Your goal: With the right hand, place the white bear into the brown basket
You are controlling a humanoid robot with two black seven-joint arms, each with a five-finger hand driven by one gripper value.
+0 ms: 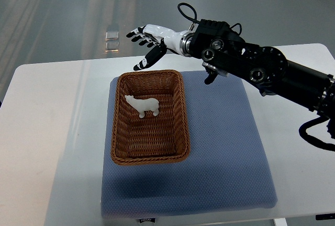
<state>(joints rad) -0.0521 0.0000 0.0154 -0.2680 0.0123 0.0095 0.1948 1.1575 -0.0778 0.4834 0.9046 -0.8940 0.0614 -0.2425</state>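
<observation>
Right hand: the right hand hangs beyond the far rim of the basket, fingers spread and holding nothing; its arm enters from the right edge.
Left hand: out of view.
White bear: the white bear lies on its side on the basket floor, in the far half, its head against the left wall.
Brown basket: the brown wicker basket sits on the left part of a blue mat, which lies on the white bench.
Task status: judged complete as to placement; the bear is inside and no finger touches it.
Step in hand: judged to be the withdrawal of the empty hand.
Method advised: lift the hand clear upward and back toward the right, keeping the fingers spread so nothing hooks the woven rim; avoid sweeping low across the basket, which could drag it on the mat.
Risk: low; the thumb hangs nearest the far rim, though its height above it cannot be told.
</observation>
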